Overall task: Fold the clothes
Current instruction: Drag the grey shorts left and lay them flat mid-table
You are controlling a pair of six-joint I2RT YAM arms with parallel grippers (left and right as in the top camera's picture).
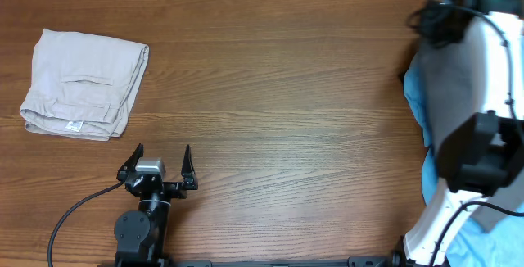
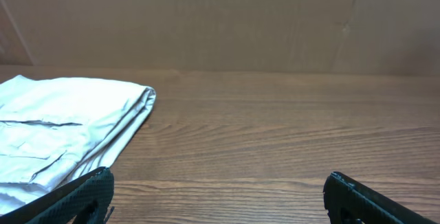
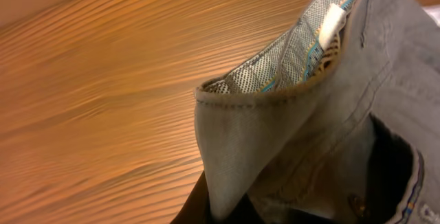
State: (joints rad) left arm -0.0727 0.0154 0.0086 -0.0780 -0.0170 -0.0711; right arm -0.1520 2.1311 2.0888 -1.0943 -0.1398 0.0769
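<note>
Step in hand: pick-up and carry. The dark grey shorts (image 1: 449, 87) are up off the tabletop (image 1: 286, 95), and no fold is made yet.
Shorts: they hang bunched at the right edge of the tabletop, over a blue cloth (image 1: 414, 87). The right wrist view is filled with the waistband (image 3: 275, 93) and its patterned lining (a white label is tucked inside).
Right gripper (image 1: 438, 23): jaws together, clamped on the shorts near the waistband, it seems, though the cloth hides the fingers themselves.
Left gripper (image 1: 160, 169): jaws wide apart with nothing between them, held above the tabletop by the near edge towards the left corner.
Beige garment (image 1: 82, 83): folded at the far left corner, well apart from the action.
Next move calls for: bringing the shorts in over the middle of the tabletop, laying them flat and spreading the waistband out. The left gripper will likely stay where it is while the right one lays the cloth out alone.
</note>
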